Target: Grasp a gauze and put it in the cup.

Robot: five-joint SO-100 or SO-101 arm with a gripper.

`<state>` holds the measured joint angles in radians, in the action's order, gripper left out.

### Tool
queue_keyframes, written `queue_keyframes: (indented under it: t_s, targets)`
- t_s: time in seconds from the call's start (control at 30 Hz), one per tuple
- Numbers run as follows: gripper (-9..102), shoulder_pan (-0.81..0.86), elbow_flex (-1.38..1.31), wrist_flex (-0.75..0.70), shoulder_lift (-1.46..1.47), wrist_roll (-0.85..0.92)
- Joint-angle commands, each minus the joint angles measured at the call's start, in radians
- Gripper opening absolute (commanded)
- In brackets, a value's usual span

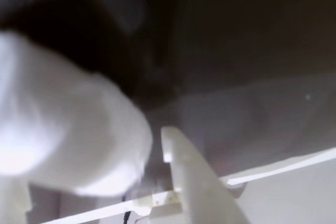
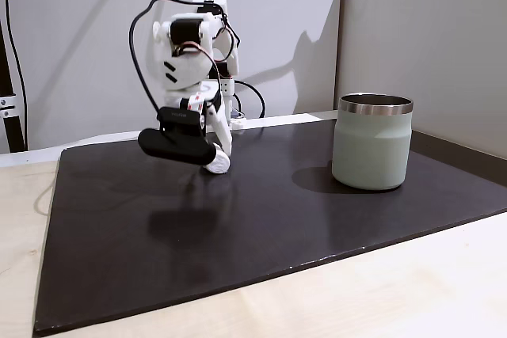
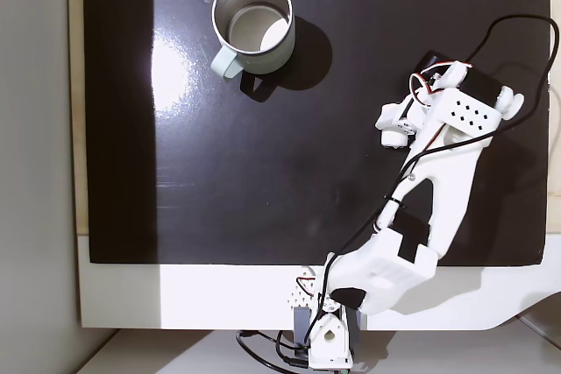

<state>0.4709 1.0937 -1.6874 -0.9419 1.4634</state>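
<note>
Gauze (image 1: 68,135): a small white roll, blurred and very close in the wrist view, sitting in the gripper; from the side it shows as a white nub (image 2: 217,163) at the low end of the arm, resting on the mat.
Feel: looks soft and light, so it should squash a little under pressure and hardly weigh the arm down; my guess is it grips well across its middle, where the fabric gives evenly.
Risk: being round and loose-woven, it might roll or slip out if pinched near one end.
Gripper (image 2: 212,157): closing around the roll, one white finger (image 1: 191,177) showing beside it in the wrist view; from above it sits at the right side of the mat (image 3: 396,127).
Cup (image 2: 372,142): pale green with a steel rim, upright, mouth open, well apart from the gripper; from above it stands at the far end of the mat (image 3: 253,23) and looks empty inside.
Mat (image 2: 238,227): dark sheet over a light table (image 2: 396,290).
Stage: roll not yet lifted, carry to the cup not yet done.
</note>
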Motion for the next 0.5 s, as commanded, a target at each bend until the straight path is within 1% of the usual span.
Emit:
queue_keyframes:
  t_s: [0.0, 0.2, 0.33, 0.47]
  targets:
    - [27, -0.020, -0.058, 0.015, -0.002, -0.021]
    - [27, -0.038, -0.097, 0.026, 0.032, -0.060]
    - [26, -0.043, -0.181, -0.015, 0.089, -0.078]
    - [24, -0.043, -0.206, -0.017, 0.112, -0.089]
